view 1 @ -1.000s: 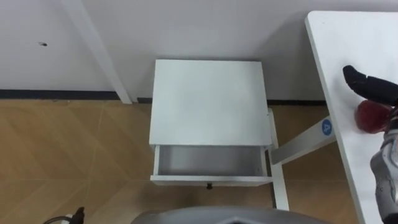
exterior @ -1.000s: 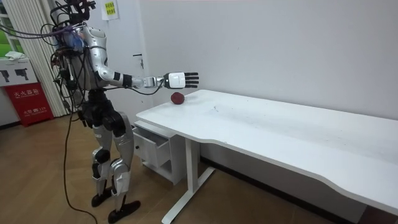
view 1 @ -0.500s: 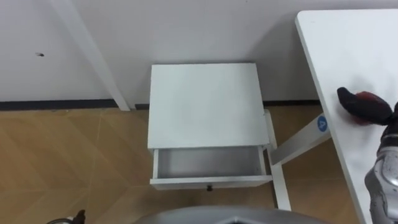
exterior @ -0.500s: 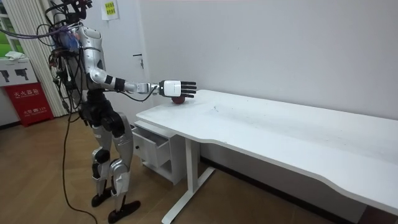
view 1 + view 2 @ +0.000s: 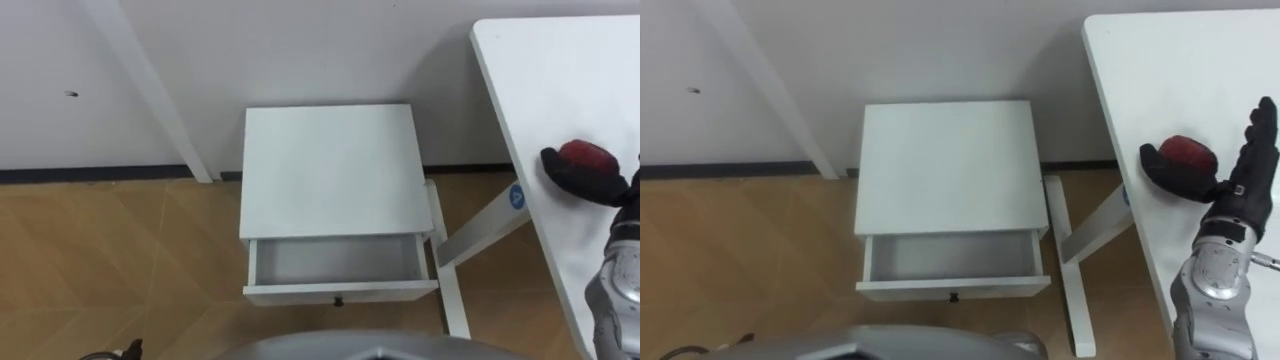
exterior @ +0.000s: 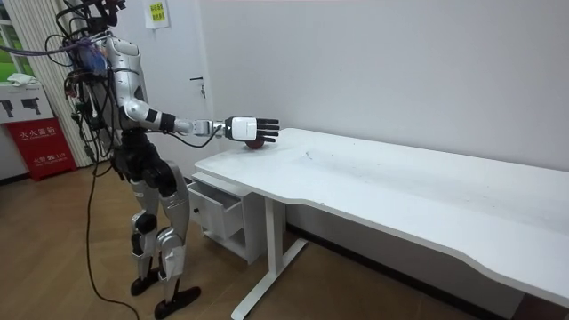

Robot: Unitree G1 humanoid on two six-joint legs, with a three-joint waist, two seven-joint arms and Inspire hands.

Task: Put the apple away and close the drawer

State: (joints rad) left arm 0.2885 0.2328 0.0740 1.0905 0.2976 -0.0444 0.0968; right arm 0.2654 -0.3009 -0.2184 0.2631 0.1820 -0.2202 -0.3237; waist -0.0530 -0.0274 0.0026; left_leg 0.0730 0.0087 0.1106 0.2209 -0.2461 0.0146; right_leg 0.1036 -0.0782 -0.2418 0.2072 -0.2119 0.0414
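- A round, glossy dark-red apple [image 5: 1188, 150] is seen lying on the smooth white tabletop [image 5: 1170, 60], near the edge on the cabinet's side. It has not been put into the drawer.
- The right hand [image 5: 1220, 180], black-fingered on a silver metal forearm, is laid against the apple. The thumb [image 5: 1155, 162] is rested at the fruit's left side. The fingers [image 5: 1262, 118] are held straight and slightly spread beyond it, not curled round it.
- The straight fingers are shown most fully in the right eye view. In the left eye view the thumb and the apple's top are met at the picture's right edge.
- A side-on shape is given by the room view. The arm is stretched out level over the table's corner, the hand's white back is turned to the camera, and a sliver of red is seen beneath it.
- In that same view the robot is seen standing upright in front of the cabinet, just beside the table's end.
- A square, matt white bedside cabinet [image 5: 945, 165] is set against the pale wall [image 5: 940, 40], between a slanted white bar [image 5: 770, 90] and the table's white metal leg [image 5: 1095, 228].
- Its shallow white drawer [image 5: 952, 288] is pulled out, with a small dark knob [image 5: 953, 297] fixed on the front panel.
- The floor [image 5: 740, 260] is laid in light wood planks set at angles.
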